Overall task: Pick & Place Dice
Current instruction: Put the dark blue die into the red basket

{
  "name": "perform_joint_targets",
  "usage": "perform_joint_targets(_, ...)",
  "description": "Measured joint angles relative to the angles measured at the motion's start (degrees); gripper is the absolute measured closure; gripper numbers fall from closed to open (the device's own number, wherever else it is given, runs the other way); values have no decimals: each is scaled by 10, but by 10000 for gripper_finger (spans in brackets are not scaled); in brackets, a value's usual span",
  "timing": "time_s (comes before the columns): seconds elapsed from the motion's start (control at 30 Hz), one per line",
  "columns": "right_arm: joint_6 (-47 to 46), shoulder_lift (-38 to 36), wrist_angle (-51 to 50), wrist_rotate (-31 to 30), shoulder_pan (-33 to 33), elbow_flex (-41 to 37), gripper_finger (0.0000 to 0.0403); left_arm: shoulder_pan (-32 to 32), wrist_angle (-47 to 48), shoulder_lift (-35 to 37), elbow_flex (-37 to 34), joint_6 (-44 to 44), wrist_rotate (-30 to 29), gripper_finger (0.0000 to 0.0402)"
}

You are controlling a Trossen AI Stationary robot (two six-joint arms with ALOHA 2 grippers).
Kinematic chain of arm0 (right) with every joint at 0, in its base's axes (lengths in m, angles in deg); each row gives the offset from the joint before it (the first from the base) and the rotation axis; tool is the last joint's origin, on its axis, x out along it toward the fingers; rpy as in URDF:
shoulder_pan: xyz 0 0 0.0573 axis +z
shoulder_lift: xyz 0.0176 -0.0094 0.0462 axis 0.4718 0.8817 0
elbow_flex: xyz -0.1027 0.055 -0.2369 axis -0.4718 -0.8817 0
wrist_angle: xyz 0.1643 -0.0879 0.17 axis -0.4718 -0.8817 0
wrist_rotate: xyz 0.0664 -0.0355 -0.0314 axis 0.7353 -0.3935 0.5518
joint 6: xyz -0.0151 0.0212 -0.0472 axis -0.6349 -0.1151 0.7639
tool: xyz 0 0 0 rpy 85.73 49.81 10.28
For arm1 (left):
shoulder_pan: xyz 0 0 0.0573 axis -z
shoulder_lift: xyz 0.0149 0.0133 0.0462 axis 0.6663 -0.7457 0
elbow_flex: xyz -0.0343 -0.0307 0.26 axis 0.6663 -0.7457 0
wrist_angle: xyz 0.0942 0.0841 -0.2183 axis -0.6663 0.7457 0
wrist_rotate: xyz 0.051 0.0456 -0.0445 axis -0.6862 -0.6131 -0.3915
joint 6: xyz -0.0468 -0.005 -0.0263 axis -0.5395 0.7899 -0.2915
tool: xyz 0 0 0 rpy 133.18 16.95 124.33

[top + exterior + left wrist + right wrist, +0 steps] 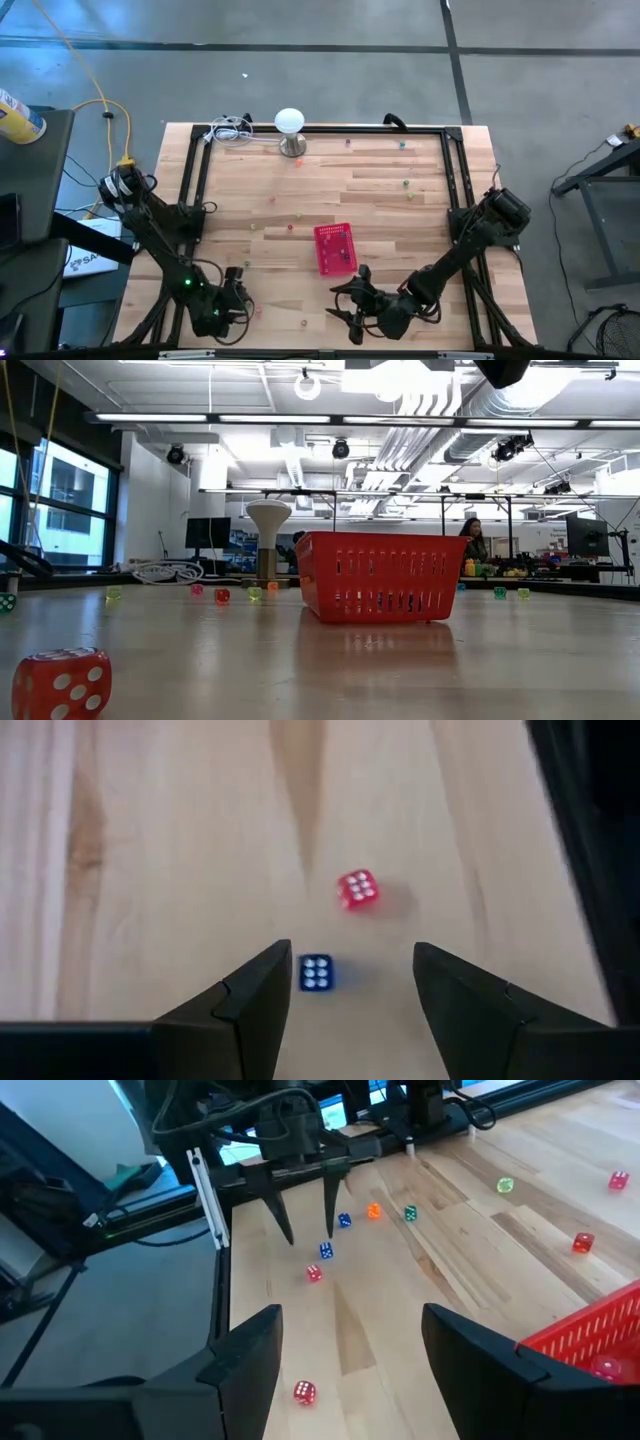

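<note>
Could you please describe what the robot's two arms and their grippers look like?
Both arms are dark, nearly black, built of slim jointed links with black cables along them. A small green light glows on the left arm. The left gripper and the right gripper each carry two matte black fingers, broad and angular at the base. Seen from afar, the left gripper's fingers taper to thin points.

Dice (316, 972) between left claw (350, 995) fingers.
</note>
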Motion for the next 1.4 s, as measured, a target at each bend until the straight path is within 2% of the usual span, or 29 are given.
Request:
perform_joint_targets(0.67,4,0,10,0,0,0,172,-1,12,-53,0,-7,-11,203)
perform_joint_targets(0.8,7,0,10,0,0,0,172,-1,11,-54,0,-7,-9,228)
perform_joint_targets(1.2,64,0,10,29,24,0,172,-9,11,-54,0,-12,-11,361)
perform_joint_targets(1.4,86,11,12,-12,55,0,172,-50,22,-34,-2,31,-4,363)
